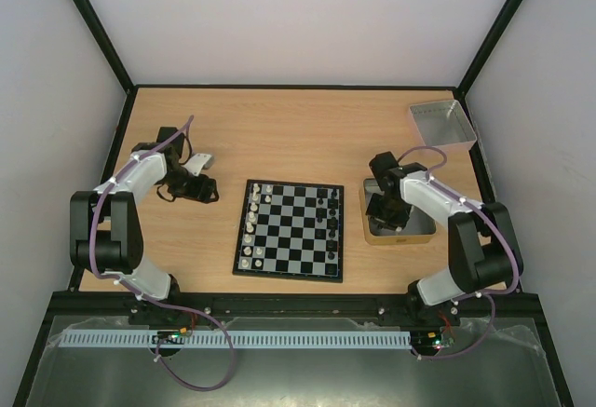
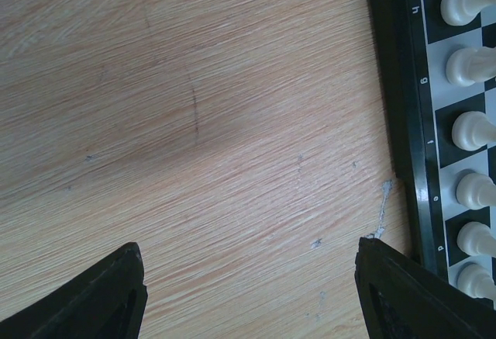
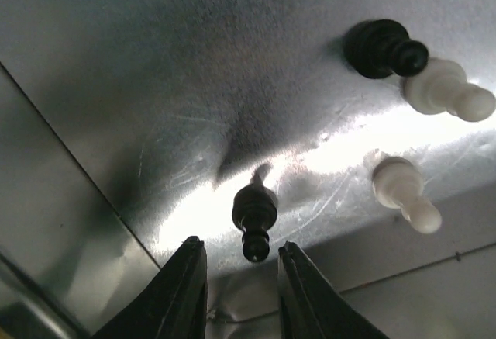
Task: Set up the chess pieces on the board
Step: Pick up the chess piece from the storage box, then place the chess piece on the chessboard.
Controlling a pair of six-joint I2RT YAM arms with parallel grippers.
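From above, the board (image 1: 289, 239) lies in the middle of the bench, close to the near edge. White chess pieces (image 1: 250, 225) stand along its left side and black ones (image 1: 331, 221) along its right side. The right gripper (image 1: 386, 211) reaches down into the tan-rimmed tin (image 1: 366, 223) by the right edge, so I think the job now is picking one more piece out of that tin. The left gripper (image 1: 205, 188) waits over bare wood near the left edge. A silvery tray (image 1: 442, 123) sits in the far right corner. In the left wrist view, the left gripper (image 2: 252, 300) is spread wide and holds nothing. The board's black rim (image 2: 395, 83) and a row of white pieces (image 2: 465, 1) are just beside it. In the right wrist view, the right gripper (image 3: 240, 292) has only a small gap and holds nothing. A black pawn (image 3: 254, 215) lies on the tin floor (image 3: 194, 83) just in front of that gap, not touching the fingers (image 3: 174, 292). Next, I think, the fingers must slide around the pawn, squeeze it gently, and carry it to the board's black side.
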